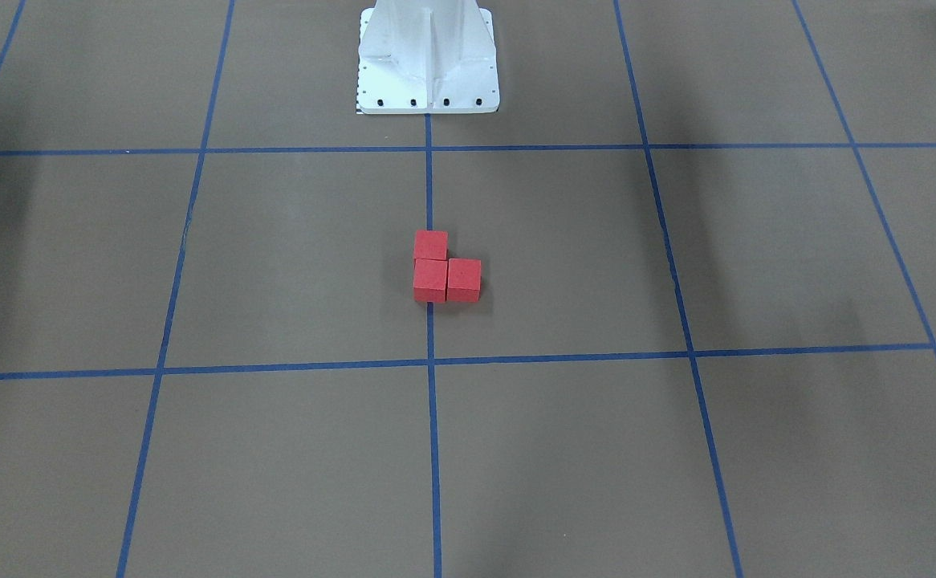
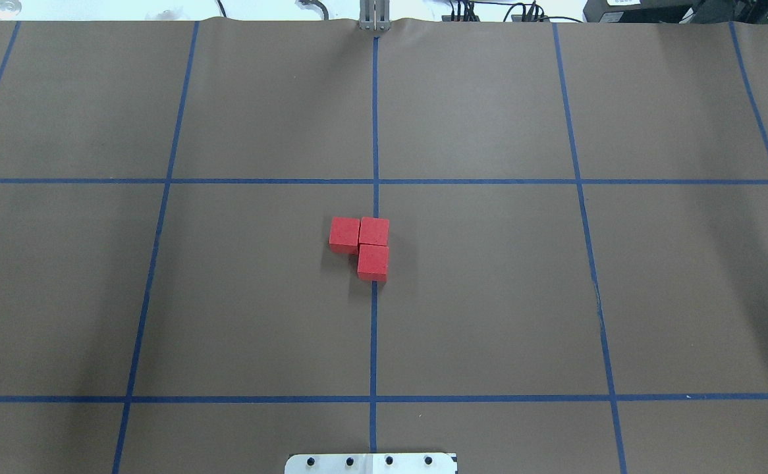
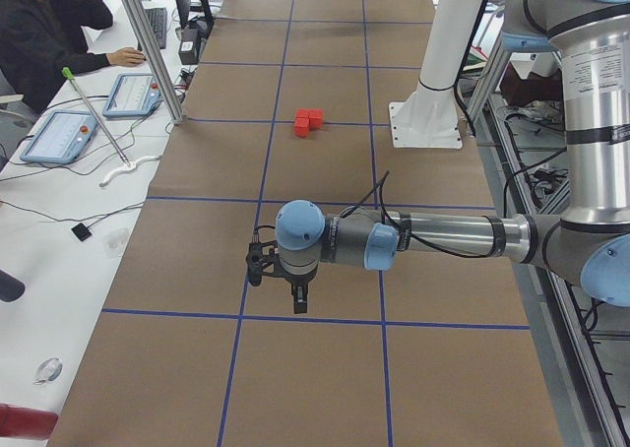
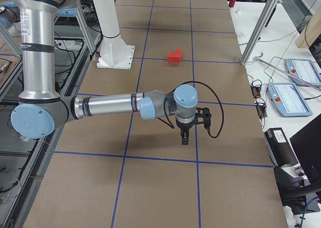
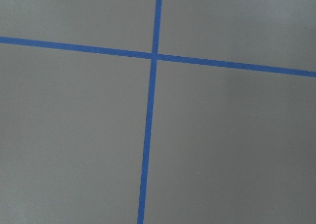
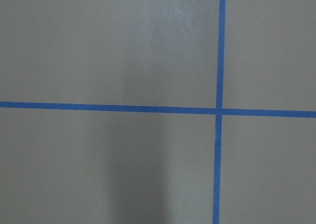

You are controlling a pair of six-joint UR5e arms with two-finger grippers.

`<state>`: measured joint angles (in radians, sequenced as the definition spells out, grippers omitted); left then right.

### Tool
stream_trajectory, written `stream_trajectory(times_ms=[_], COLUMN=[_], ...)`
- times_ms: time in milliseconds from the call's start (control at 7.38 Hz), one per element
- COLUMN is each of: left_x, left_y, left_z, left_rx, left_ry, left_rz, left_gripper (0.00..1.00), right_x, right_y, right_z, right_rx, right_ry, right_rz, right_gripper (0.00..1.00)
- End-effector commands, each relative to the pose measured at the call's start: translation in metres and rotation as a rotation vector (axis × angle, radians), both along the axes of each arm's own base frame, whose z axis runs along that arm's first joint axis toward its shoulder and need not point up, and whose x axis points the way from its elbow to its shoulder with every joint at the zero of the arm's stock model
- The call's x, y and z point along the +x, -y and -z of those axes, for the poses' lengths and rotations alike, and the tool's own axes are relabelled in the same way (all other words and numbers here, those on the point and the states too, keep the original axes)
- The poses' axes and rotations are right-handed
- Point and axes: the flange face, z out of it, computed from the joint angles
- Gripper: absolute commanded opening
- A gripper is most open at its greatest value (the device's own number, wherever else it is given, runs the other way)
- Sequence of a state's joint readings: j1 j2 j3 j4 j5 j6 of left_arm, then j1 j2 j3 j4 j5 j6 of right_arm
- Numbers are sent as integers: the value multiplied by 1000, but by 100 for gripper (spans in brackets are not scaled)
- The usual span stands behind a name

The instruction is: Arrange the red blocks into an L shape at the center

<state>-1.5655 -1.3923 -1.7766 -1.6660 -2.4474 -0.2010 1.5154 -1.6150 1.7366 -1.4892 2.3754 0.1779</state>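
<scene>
Three red blocks [image 2: 373, 232] sit touching in an L shape on the table's centre line. They also show in the front view [image 1: 429, 278], the left side view [image 3: 307, 122] and the right side view [image 4: 174, 56]. My left gripper [image 3: 298, 302] shows only in the left side view, far from the blocks, pointing down over the table; I cannot tell whether it is open or shut. My right gripper [image 4: 184, 137] shows only in the right side view, also far from the blocks; I cannot tell its state. Both wrist views show only brown table and blue tape lines.
A white post [image 1: 428, 60] stands at the table edge behind the blocks. Blue tape lines [image 2: 374, 131] divide the brown table into squares. An operator [image 3: 44, 33] sits at a side desk with tablets [image 3: 59, 137]. Aluminium posts [image 4: 261, 27] stand by the table.
</scene>
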Motion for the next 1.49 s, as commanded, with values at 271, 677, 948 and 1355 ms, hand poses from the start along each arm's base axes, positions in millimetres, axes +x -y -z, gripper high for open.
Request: stream_trajectory(times_ms=[271, 677, 948, 1355], left_x=[-10, -15, -17, -15], left_y=[11, 7, 14, 3], left_z=[12, 13, 9, -6], left_rx=[24, 28, 22, -50], left_ry=[2, 59, 112, 105], left_rz=[26, 40, 45, 38], left_gripper=[100, 100, 100, 100], right_x=[9, 8, 8, 7], right_y=[4, 8, 17, 26], right_z=[-22, -19, -24, -29], right_rx=[-50, -49, -60, -120], right_ry=[-8, 8, 4, 4], right_rz=[-20, -17, -18, -18], right_gripper=[100, 100, 100, 100])
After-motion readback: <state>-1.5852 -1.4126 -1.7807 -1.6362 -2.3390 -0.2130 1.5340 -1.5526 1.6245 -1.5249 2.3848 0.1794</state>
